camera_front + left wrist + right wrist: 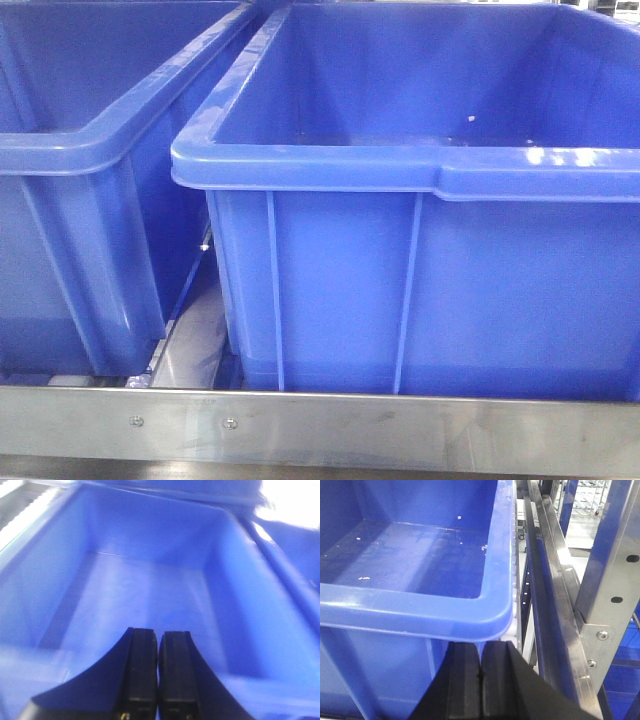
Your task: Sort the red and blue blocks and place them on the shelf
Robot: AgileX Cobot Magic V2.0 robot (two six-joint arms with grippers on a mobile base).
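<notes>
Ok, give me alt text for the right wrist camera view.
The right hand, closed and empty, sits just outside the near rim of a large blue bin holding only pale specks. To the right runs the shelf with its grey steel frame.

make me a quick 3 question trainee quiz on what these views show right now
1. True or false: a red block lies in the right bin.
2. The left gripper is: A) open B) shut C) holding a block
3. What runs below both bins, the left bin included, in the front view?

Key: 1 false, no block shows in any view. 2 B, as is the right gripper. 3 the shelf's steel front rail.
</notes>
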